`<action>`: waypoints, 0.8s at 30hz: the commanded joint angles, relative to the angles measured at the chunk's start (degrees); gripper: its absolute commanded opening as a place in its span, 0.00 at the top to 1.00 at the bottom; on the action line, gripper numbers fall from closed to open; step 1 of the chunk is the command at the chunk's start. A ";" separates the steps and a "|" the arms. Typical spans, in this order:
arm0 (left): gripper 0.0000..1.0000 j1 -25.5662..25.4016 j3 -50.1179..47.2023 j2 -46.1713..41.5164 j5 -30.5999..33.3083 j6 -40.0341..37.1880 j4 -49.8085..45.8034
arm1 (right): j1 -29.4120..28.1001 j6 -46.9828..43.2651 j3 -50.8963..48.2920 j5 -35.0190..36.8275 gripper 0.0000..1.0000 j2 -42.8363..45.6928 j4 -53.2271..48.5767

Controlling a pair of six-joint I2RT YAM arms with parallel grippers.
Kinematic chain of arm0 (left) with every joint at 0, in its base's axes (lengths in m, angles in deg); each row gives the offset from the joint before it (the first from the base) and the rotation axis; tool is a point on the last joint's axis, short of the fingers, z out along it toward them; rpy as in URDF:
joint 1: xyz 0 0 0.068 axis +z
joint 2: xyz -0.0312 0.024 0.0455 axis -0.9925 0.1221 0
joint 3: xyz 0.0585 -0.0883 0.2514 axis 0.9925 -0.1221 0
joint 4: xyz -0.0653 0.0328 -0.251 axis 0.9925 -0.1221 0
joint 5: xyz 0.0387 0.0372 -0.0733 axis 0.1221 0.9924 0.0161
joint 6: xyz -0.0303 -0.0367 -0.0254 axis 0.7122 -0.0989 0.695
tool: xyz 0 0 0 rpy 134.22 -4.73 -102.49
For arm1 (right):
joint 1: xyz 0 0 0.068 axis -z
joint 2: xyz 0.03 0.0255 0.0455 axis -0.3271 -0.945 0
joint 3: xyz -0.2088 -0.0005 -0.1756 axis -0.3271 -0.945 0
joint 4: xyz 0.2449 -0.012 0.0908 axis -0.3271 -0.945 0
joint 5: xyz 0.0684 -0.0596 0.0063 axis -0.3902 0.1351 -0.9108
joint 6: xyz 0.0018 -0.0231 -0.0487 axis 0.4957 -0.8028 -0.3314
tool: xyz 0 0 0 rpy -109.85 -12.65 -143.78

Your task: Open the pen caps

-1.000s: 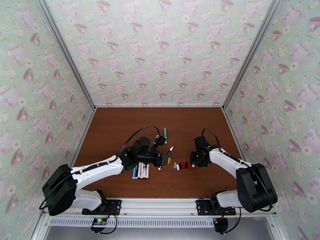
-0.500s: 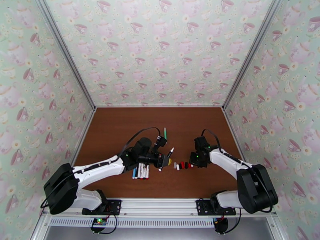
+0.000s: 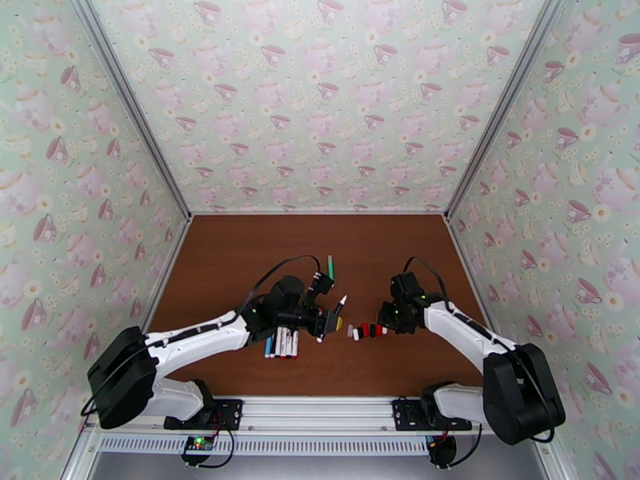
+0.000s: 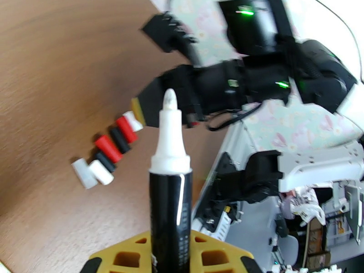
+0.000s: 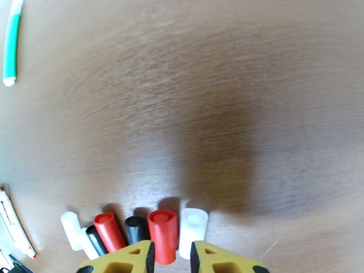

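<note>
My left gripper (image 3: 326,320) (image 4: 170,251) is shut on an uncapped pen (image 4: 170,178) with a black barrel and a bare white tip, held tilted above the table. A row of loose pen caps (image 3: 366,330) in white, black and red lies on the brown table, also seen in the left wrist view (image 4: 108,148). My right gripper (image 3: 387,322) (image 5: 172,258) hovers at the row's right end with its yellow fingers slightly apart. A red cap (image 5: 162,235) and a white cap (image 5: 193,232) lie just in front of it, with nothing clamped.
Several uncapped pens (image 3: 282,342) lie side by side under the left arm. A green pen (image 3: 330,266) (image 5: 11,42) lies alone further back. Patterned walls close the table (image 3: 240,258) on three sides. The far half of the table is bare wood except for the green pen.
The right arm's elbow has shifted slightly while its gripper stays by the caps. The left gripper and its pen have barely moved.
</note>
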 commanded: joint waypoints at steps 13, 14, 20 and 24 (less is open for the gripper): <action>0.89 -5.54 4.21 2.28 30.69 5.77 -16.68 | 0.21 1.53 -1.63 -16.51 0.51 16.06 13.13; 0.89 -5.77 4.45 2.54 31.55 6.23 -17.41 | 0.25 1.56 -1.53 -18.59 0.48 16.52 14.00; 0.88 -6.69 5.57 4.73 35.15 8.79 -21.66 | 0.08 2.57 -0.93 -28.11 0.21 17.28 16.52; 0.88 -6.79 5.00 6.01 36.24 11.27 -22.12 | -0.97 3.08 -1.33 -28.57 0.03 18.03 16.05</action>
